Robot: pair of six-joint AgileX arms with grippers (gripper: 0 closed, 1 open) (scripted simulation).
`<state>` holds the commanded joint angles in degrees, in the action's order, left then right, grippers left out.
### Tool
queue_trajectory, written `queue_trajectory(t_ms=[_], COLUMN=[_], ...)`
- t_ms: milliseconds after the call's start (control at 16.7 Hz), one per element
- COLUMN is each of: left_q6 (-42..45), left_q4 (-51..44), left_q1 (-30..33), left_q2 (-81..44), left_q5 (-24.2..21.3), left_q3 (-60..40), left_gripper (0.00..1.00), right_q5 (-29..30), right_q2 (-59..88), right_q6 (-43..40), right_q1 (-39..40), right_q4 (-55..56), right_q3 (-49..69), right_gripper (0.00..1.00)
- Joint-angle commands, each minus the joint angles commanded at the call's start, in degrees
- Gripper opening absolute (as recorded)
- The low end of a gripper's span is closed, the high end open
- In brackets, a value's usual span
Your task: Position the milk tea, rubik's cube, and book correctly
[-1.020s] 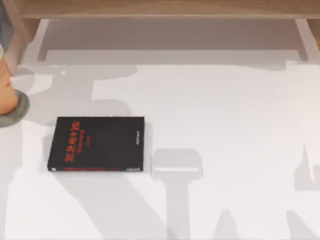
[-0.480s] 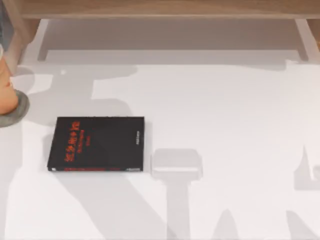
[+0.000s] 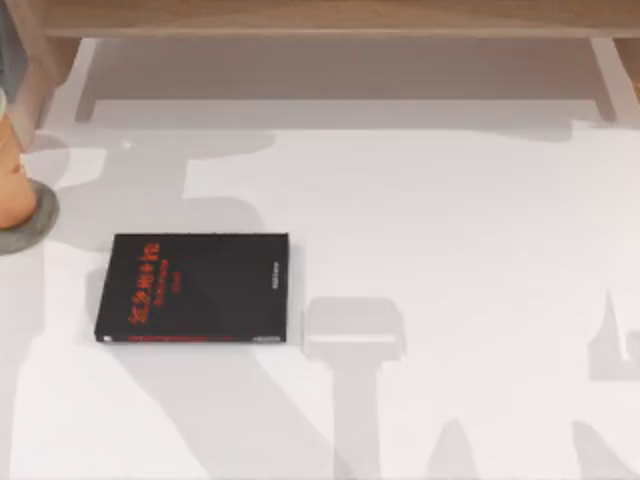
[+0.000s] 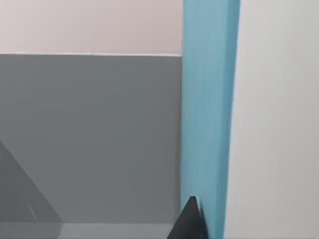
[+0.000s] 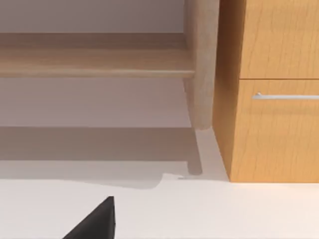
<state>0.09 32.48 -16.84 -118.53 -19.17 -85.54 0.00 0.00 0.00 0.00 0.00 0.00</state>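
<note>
Nothing on the white table (image 3: 450, 250) has shifted since the earlier frames. The black book (image 3: 195, 288) is seen left of centre. The blue book (image 4: 209, 114) is touched by the left claw's fingertip (image 4: 189, 221); its grip cannot be told. The milk tea (image 3: 12, 180) stands on the coaster (image 3: 30, 225), far left.

A flat black book with red lettering on its cover (image 3: 193, 288) lay on the white tabletop (image 3: 460, 260), over toward the left side, its long edges running left to right. At the far left edge sat a flat round grey coaster (image 3: 28, 222), near the black book's upper-left corner but not touching it. Along the back of the table ran a light wooden shelf (image 3: 320, 18) with pale uprights under it. From the right wrist camera you could also make out a wooden cabinet with a thin silver drawer handle (image 5: 274, 94), standing just beside a rounded pale wooden post (image 5: 202, 64).
</note>
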Motion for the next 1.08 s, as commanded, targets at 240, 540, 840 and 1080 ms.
queue_trajectory(t_ms=[240,540,840,1080], left_q6=[0.08,1.75,0.71,0.10], left_q4=[0.00,-0.10,-1.00,-1.07], left_q1=[-0.12,-1.40,-0.84,-0.54], left_q2=[0.11,3.36,3.16,2.78], left_q5=[0.01,0.82,-0.37,-0.37], left_q3=[-0.01,0.94,1.48,1.61], left_gripper=[0.00,0.00,0.00,0.00], right_q5=[0.00,0.00,0.00,0.00], right_q2=[0.00,0.00,0.00,0.00], right_q6=[0.00,0.00,0.00,0.00], right_q1=[0.00,0.00,0.00,0.00], right_q4=[0.00,0.00,0.00,0.00], right_q3=[0.00,0.00,0.00,0.00], right_gripper=[1.00,1.00,1.00,1.00])
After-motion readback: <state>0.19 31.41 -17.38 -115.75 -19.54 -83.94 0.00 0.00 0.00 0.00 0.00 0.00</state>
